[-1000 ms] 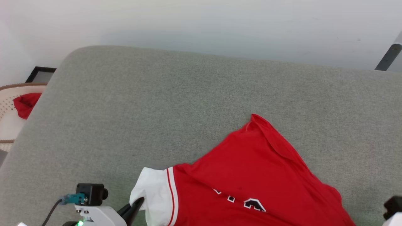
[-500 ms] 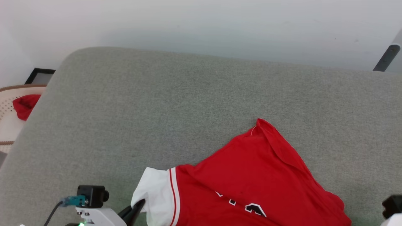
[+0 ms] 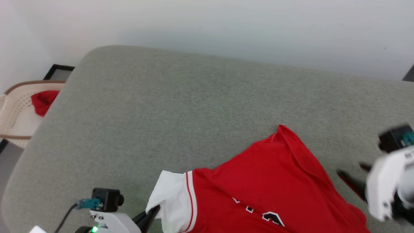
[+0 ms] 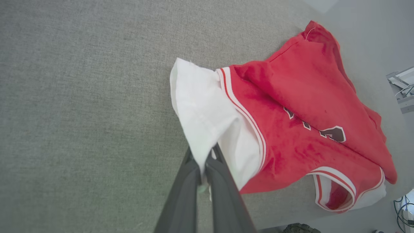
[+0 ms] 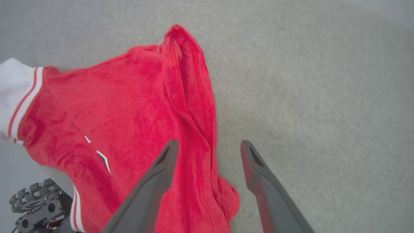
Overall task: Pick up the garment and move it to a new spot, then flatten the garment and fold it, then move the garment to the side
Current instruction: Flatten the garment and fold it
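The garment (image 3: 275, 181), a red jersey with a white sleeve and black lettering, lies crumpled on the near right of the grey cushion (image 3: 194, 106). My left gripper (image 3: 150, 215) is shut on the white sleeve's edge; the left wrist view shows the sleeve (image 4: 207, 119) pinched between the closed fingertips of the left gripper (image 4: 203, 157). My right gripper (image 3: 352, 176) hovers blurred beside the garment's right edge. In the right wrist view the right gripper (image 5: 209, 144) stands open above that red edge (image 5: 129, 106), holding nothing.
A pale basket (image 3: 19, 110) with a small red cloth (image 3: 43, 102) stands off the cushion's left end, beside a black strip along the foot of the wall. A white wall runs behind. The robot's wheeled base (image 5: 38, 207) shows below the cushion's near edge.
My right gripper has opened and risen into the head view at the right. The camera has shifted a little. My left gripper still grips the sleeve.
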